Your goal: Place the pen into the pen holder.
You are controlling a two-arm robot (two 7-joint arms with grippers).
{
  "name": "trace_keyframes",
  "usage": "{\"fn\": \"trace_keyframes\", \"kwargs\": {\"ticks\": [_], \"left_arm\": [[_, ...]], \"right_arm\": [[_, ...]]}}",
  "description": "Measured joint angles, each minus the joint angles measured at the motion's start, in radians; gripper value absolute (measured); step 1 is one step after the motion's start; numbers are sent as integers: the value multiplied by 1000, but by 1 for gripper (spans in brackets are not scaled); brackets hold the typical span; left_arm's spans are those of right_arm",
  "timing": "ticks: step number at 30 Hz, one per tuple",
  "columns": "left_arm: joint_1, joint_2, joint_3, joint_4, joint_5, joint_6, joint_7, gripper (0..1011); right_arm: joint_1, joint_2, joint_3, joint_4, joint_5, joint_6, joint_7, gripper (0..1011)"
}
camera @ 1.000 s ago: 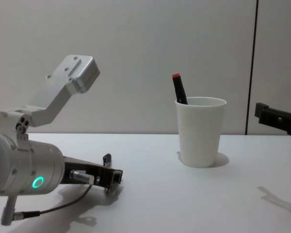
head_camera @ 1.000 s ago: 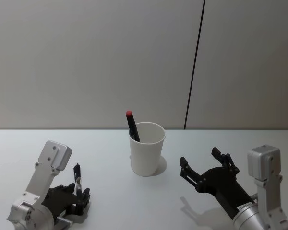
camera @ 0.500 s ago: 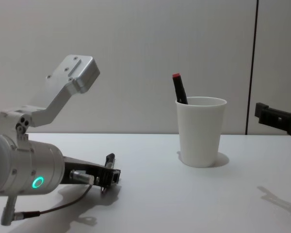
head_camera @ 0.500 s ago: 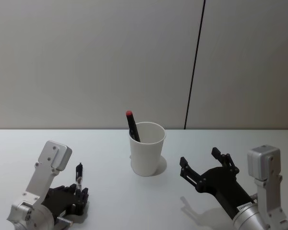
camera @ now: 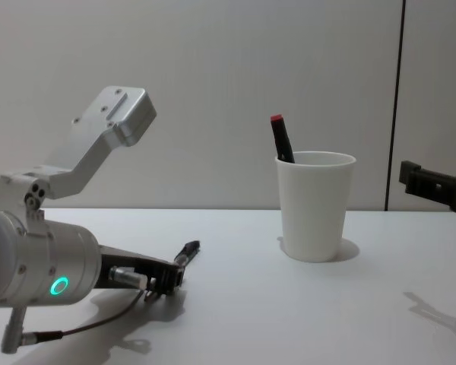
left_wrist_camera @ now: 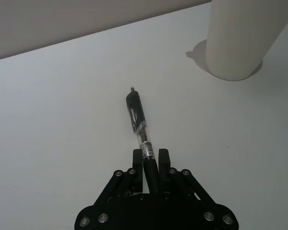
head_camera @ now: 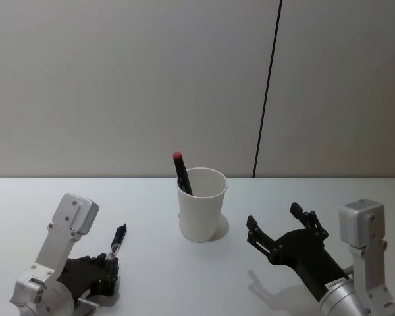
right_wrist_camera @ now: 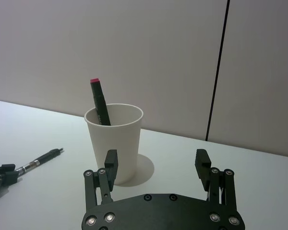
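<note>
The pen holder is a white paper cup standing upright mid-table, with a black red-capped marker leaning inside it. My left gripper is low at the near left, closing on the back end of a black pen. The pen sticks out from the fingers along the table, angled towards the cup. From the side, the pen lies flat on the table between the left gripper's fingers. My right gripper hangs open to the right of the cup, nothing between its fingers.
The white table runs back to a plain grey wall with a dark vertical seam. In the right wrist view the cup stands just beyond my open right gripper, the pen farther off.
The pen's free end has swung from pointing nearly straight ahead to slanting forward towards the cup, as the left gripper closes on it. The right arm has not moved.
</note>
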Motion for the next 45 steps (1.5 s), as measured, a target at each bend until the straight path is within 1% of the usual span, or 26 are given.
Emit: {"fn": "trace_keyframes", "kwargs": {"ticks": [11, 25, 28, 34, 35, 41, 45], "left_arm": [[0, 0, 0, 0, 0, 0, 0, 141], [1, 0, 0, 0, 0, -5, -1, 141], [4, 1, -1, 0, 4, -20, -2, 141], [15, 6, -5, -9, 12, -74, -9, 141], [19, 8, -7, -13, 15, -92, -12, 141], [32, 17, -16, -31, 23, -157, -24, 141], [45, 27, -24, -50, 27, -217, -41, 141]], "right_arm": [[0, 0, 0, 0, 0, 0, 0, 1001], [0, 0, 0, 0, 0, 0, 0, 1001], [0, 0, 0, 0, 0, 0, 0, 1001], [0, 0, 0, 0, 0, 0, 0, 1001], [0, 0, 0, 0, 0, 0, 0, 1001], [0, 0, 0, 0, 0, 0, 0, 1001], [0, 0, 0, 0, 0, 0, 0, 1001]]}}
